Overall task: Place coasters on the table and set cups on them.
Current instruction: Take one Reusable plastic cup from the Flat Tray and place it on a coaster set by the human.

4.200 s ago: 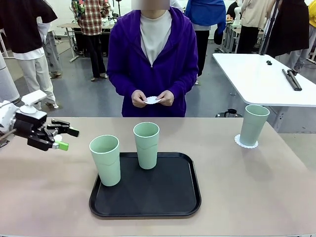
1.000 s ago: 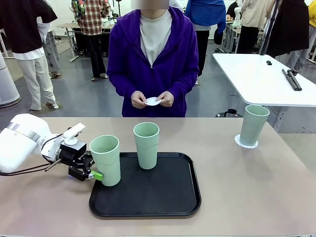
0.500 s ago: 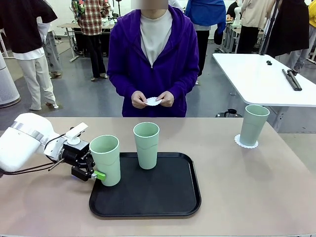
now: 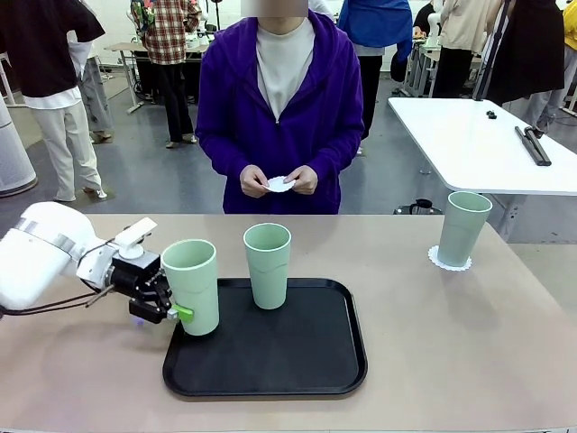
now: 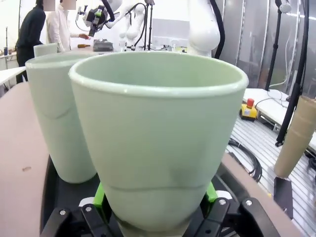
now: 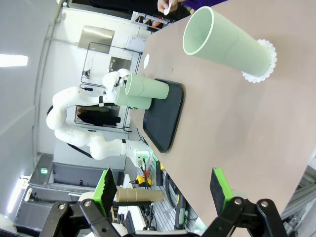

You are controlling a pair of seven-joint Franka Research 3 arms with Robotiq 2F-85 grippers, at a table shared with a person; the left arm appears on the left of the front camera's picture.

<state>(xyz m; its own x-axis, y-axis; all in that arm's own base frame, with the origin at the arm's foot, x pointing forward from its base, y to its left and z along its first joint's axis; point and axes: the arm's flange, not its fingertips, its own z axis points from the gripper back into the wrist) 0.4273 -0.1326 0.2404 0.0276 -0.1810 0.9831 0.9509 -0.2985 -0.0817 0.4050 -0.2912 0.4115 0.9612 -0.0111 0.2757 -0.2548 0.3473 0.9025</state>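
Grip comes first: the left hand (image 4: 177, 310) is clamped on the near cup (image 4: 191, 284), its green pads (image 5: 100, 195) pressing either side low on the wall, close to the base. That cup sits at the left edge of the black tray (image 4: 270, 377). Held so low, a tall tumbler will want to tip. So I'd say the lift should go straight up and slowly, keeping the cup upright until its base clears the tray's lip. It should also swing outward, away from the second cup (image 4: 269, 263) standing just beside it on the tray.

Across the bench (image 4: 81, 370), the person (image 4: 279, 99) pinches a loose coaster (image 4: 279, 184) between both hands. The landing spot probably is the coaster already lying on the bench at the left, behind the arm, so it seems wiser to carry the cup there than to wait for that one.

At the far right, the third cup (image 4: 463, 227) stands on its own coaster (image 4: 448, 262), its scalloped rim showing round the base. The right hand (image 6: 163, 190) hangs with jaws wide apart, holding nothing, well back from that cup.
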